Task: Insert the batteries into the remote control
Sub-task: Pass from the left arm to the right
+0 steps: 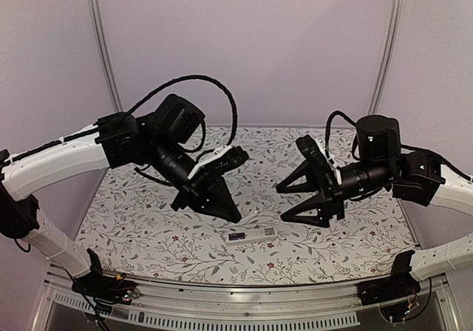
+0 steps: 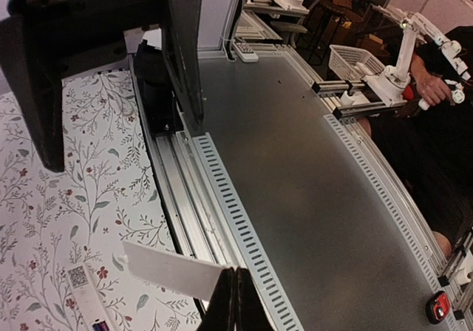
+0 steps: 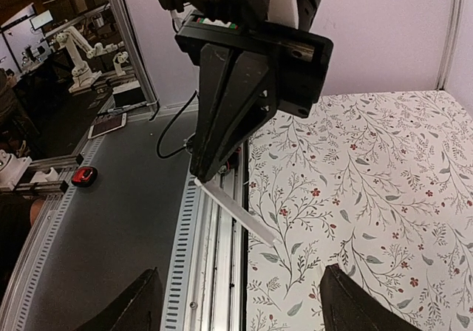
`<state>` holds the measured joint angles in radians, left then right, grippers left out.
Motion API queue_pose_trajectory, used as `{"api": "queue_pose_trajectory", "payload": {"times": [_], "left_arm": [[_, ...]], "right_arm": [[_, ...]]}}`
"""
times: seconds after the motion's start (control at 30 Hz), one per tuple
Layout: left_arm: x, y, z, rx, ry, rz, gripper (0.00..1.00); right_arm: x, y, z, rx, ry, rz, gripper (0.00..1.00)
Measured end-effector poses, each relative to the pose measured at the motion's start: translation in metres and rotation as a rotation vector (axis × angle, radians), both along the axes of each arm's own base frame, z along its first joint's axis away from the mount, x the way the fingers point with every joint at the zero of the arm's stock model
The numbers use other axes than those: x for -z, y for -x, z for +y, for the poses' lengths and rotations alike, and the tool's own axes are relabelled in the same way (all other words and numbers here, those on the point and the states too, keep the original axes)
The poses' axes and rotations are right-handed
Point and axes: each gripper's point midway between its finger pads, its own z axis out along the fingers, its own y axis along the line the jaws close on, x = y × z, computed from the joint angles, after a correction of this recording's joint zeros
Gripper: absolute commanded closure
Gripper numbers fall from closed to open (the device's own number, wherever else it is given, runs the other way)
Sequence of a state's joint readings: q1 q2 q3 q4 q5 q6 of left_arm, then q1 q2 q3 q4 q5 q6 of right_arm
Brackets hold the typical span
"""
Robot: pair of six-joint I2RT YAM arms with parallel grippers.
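Remote control (image 1: 251, 236) beneath, between jaws | left jaws clench cover (image 2: 174, 268) | right jaws released

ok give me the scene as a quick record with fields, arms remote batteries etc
left pincer: shut on white cover piece, held in the air
right pincer: open, empty, facing the left one
remote control: lying flat on floral table, near the front edge, untouched
batteries: a dark one visible in the remote's open compartment
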<state>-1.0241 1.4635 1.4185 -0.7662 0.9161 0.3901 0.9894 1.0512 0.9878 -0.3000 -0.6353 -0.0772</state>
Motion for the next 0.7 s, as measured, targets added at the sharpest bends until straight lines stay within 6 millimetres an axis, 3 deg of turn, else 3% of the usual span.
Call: {"api": "queue_pose_trajectory", "payload": {"times": [0.2,0.47,0.63,0.7], "left_arm": [[-0.011,0.009,-0.002,0.034,0.034,0.032,1.0],[-0.019,0.015,-0.003,0.063,0.058,0.054,1.0],[-0.024,0.019,-0.004,0.078,0.076,0.057,1.0],[-0.025,0.02,-0.004,0.083,0.079,0.059,1.0]], "right_arm": [[-0.002,0.02,0.01,-0.055,0.017,-0.127,0.26],[0.008,0.02,0.028,-0.072,0.059,-0.201,0.3],[0.01,0.026,0.041,-0.099,0.07,-0.249,0.42],[0.009,0.029,0.045,-0.112,0.069,-0.274,0.53]]}}
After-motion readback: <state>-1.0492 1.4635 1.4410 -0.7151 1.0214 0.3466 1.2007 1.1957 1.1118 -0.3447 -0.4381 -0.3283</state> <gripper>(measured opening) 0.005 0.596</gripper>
